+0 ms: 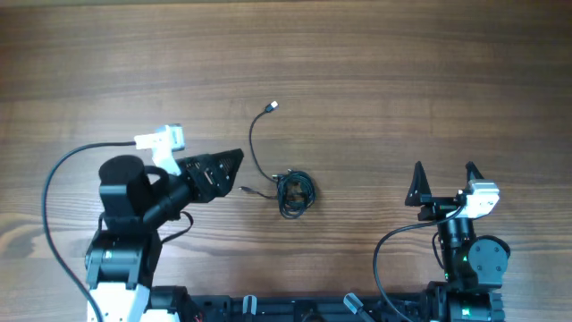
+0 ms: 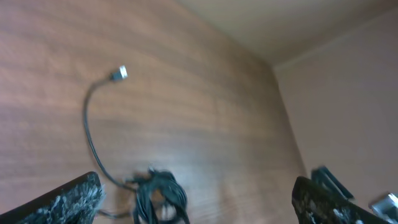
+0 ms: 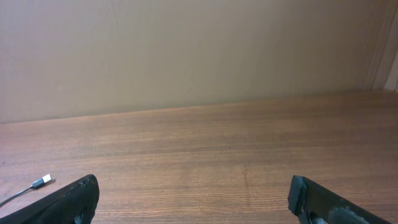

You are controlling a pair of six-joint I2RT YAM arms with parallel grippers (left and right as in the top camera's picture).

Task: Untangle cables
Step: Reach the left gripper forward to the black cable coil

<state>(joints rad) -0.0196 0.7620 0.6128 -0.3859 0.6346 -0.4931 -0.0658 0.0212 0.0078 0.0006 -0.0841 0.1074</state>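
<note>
Several thin black cables (image 1: 293, 192) bunch in a knot, one silver-tipped end (image 1: 273, 106) trailing; left fingers (image 1: 219, 170) and right fingers (image 1: 417, 186) spread.

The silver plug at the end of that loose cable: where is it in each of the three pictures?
Overhead: silver plug upper middle, beyond the knot of cables.
Left wrist: upper left, above the knot.
Right wrist: bottom left corner.
Shared landmark: the wooden table.

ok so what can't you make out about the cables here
Overhead: cable knot too small to count strands or trace crossings.
Left wrist: knot blurred, its lower part cut off by the bottom edge.
Right wrist: only the silver-tipped plug shows; the left edge cuts off the rest.
</note>
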